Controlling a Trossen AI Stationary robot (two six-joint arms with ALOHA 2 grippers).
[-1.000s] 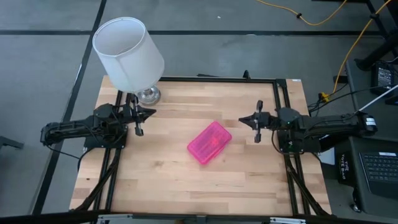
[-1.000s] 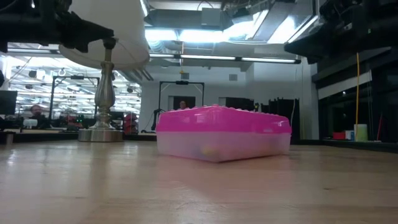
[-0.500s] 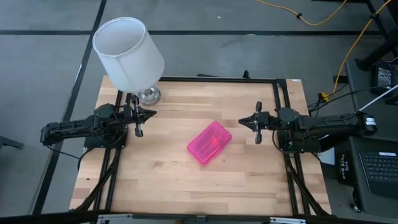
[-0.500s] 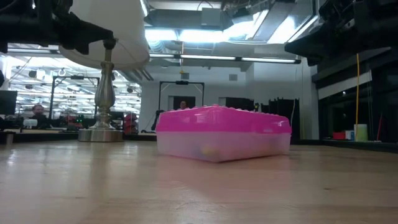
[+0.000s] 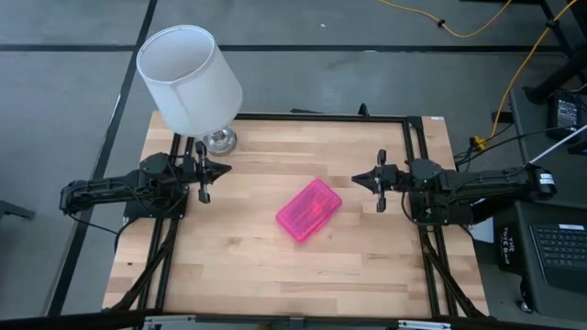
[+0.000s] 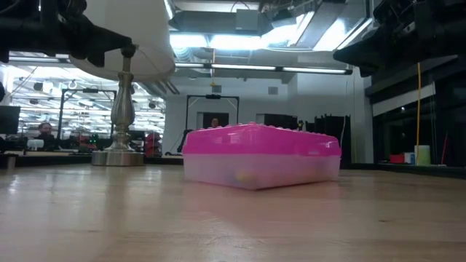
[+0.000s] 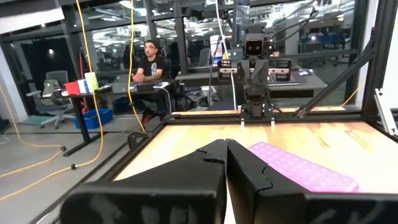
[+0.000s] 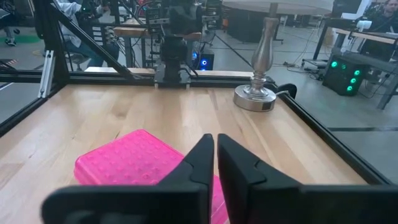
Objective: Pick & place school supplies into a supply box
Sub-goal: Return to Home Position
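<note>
Low view: supply box (image 6: 261,156) sits mid table (image 6: 109,218), pink lid down, nothing loose on the wood, so I judge packing done and only parking the arms left. Left gripper (image 7: 226,149) and right gripper (image 8: 214,146) sit at opposite table edges, empty, fingers together, well apart from the box. School supplies (image 6: 244,175) are mostly hidden, just a yellowish blur through the clear base.

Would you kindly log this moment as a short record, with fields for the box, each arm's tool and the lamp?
supply box: pink lid shut, lying at an angle near the middle of the table
box contents: a yellowish item shows faintly through the clear base; the rest cannot be told
left tool: shut, empty, at the table's left side, apart from the box
right tool: shut, empty, at the right side, apart from the box
lamp: upright at a table corner near the left arm
</note>
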